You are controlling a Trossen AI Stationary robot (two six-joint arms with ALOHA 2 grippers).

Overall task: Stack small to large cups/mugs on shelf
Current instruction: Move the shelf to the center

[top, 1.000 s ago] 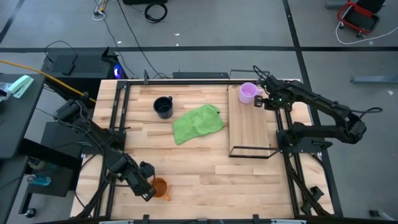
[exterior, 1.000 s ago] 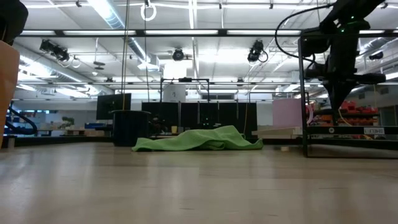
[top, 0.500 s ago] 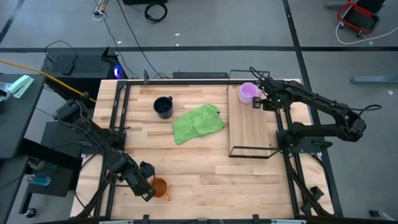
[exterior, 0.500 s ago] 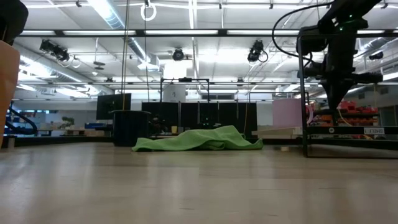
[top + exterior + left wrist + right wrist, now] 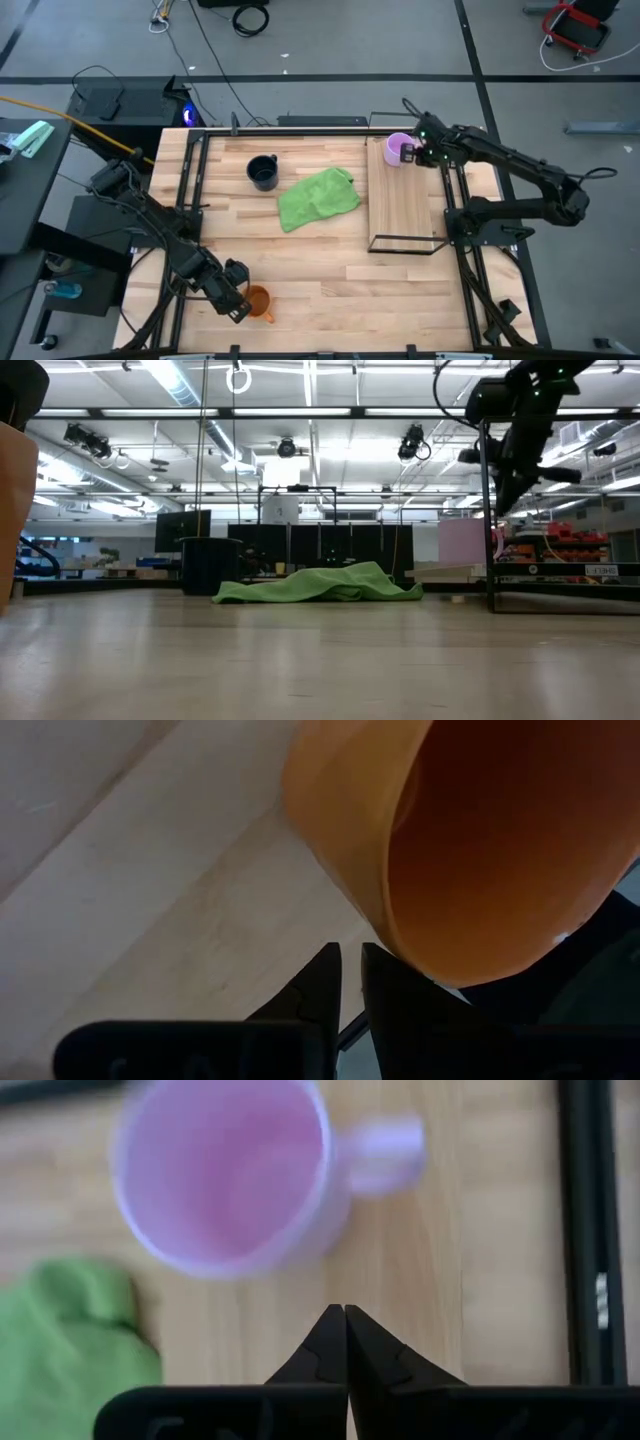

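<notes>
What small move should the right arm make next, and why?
Probably lift its shut tool away from the pale purple handled mug: the fingers are shut, above the mug standing on the light wooden shelf board. The left tool waits beside the orange mug.

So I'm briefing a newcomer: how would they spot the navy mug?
Start at the green cloth in the middle of the butcher-block table. Just beside it, away from the shelf, stands the navy mug, the only dark one; the others are purple and orange.

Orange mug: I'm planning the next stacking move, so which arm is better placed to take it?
Left. The left gripper sits right beside the orange mug; the right gripper is far across, above the shelf.
</notes>
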